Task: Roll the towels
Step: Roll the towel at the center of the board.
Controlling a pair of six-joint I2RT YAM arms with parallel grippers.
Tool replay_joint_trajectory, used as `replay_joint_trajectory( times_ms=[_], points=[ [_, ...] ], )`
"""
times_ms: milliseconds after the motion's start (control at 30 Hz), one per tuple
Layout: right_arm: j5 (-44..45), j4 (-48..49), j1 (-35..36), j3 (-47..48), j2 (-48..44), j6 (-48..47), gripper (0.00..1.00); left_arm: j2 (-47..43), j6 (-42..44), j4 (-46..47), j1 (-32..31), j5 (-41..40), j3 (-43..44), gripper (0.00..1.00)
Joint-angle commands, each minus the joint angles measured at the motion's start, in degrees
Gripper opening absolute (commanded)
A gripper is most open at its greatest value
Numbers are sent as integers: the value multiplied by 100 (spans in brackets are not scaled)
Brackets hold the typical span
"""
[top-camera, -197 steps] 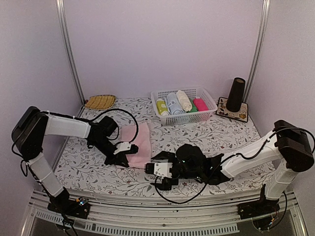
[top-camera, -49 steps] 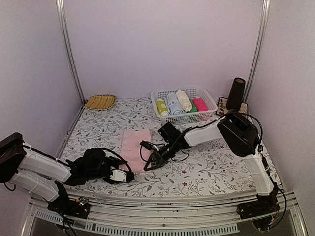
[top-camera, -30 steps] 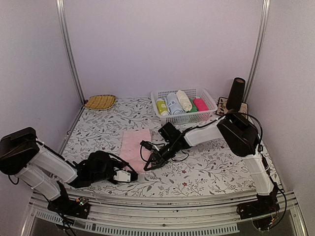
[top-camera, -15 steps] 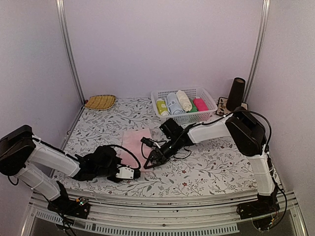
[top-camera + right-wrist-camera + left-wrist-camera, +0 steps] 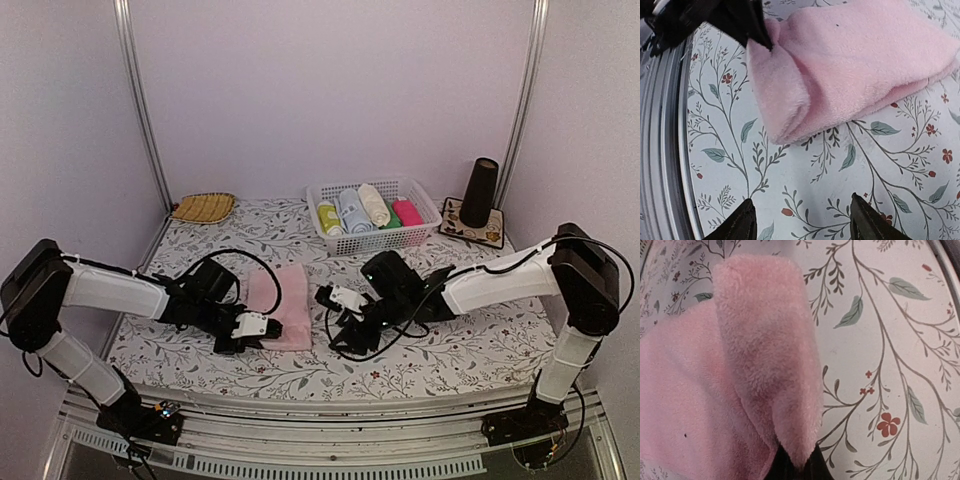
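The left arm [image 5: 110, 290] extends low from its base toward the pink towel [image 5: 287, 300], with the forearm nearly level. The left gripper [image 5: 243, 335] sits at the towel's near edge, jaws closed on a lifted fold of it. The right arm [image 5: 500, 285] reaches in low from the towel's other side, elbow bent. The right gripper [image 5: 337, 338] stands just beside the towel's right edge, not touching it, jaws spread and holding nothing.
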Motion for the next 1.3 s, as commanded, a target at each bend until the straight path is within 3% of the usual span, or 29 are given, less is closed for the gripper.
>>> replay_joint_trajectory(
  times_ms=[0, 233, 433, 633, 900, 967, 1067, 1267],
  points=[
    [1693, 2018, 784, -885, -407, -1921, 66, 388, 45, -1423, 502, 1354, 546, 0],
    [2699, 3369, 1418, -908, 311, -3567, 67, 890, 438, -2496, 1021, 2195, 1291, 0],
    [2589, 4291, 1446, -863, 803, -4635, 69, 1092, 659, -2894, 1139, 2288, 1515, 0],
    [2457, 4251, 1449, -537, 1223, -5351, 71, 1333, 823, -3214, 1253, 2392, 1722, 0],
    [2515, 4189, 1437, -213, 1615, -5494, 71, 1389, 877, -3314, 1286, 2414, 1800, 0],
    [2414, 4154, 1440, -155, 1698, -5478, 69, 1388, 877, -3314, 1288, 2415, 1801, 0],
    [2415, 4083, 1435, -62, 1807, -5401, 56, 1395, 884, -3319, 1283, 2431, 1795, 0],
    [2342, 3977, 1295, -101, 1708, -5096, 42, 1383, 953, -3343, 1288, 2412, 1741, 0]
  ],
)
